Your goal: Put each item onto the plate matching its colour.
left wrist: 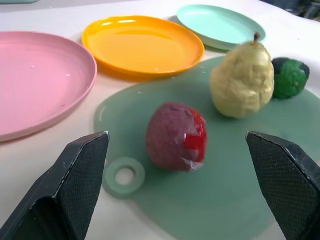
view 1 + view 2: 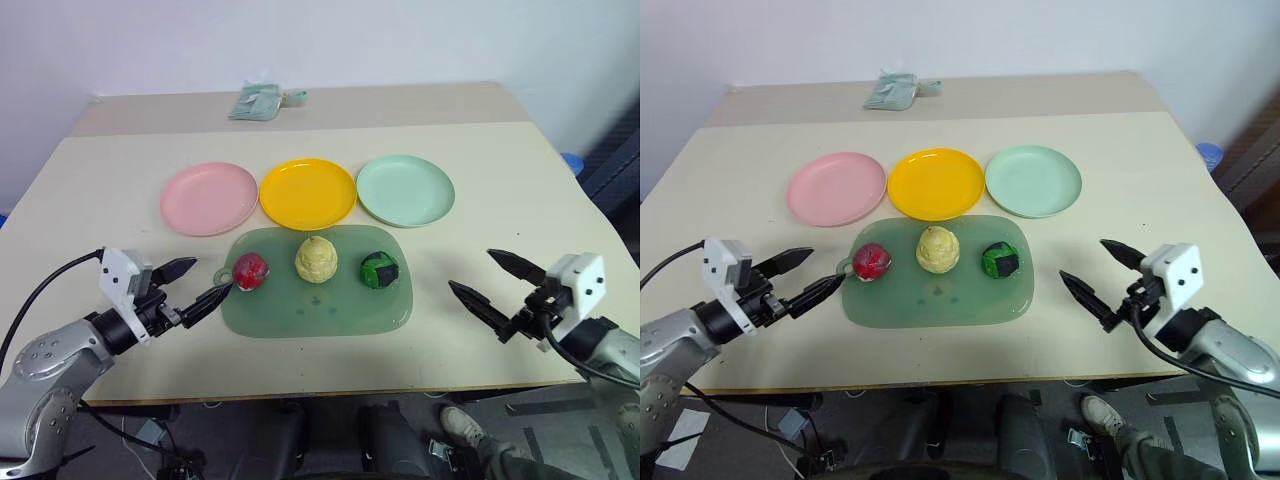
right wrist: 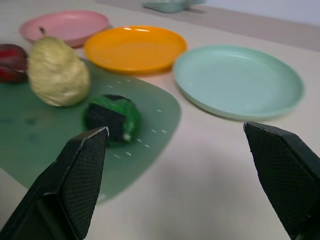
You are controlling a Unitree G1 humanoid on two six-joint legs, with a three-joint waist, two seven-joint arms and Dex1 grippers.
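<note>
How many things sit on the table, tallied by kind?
Plates: 3, namely pink plate, yellow plate, mint green plate
Toy items: 3, namely dark red item, pale yellow item, green striped item
Green mat: 1
Crumpled cloth: 1
Total: 8

In the left wrist view the pink plate [image 1: 35, 80] is cut by the picture's edge, but not the mint green plate [image 1: 220, 25] at the top. The green mat [image 1: 220, 190] runs out at the bottom. At the table's far side lies a crumpled pale green thing [image 2: 258, 101], too small to identify.
</note>
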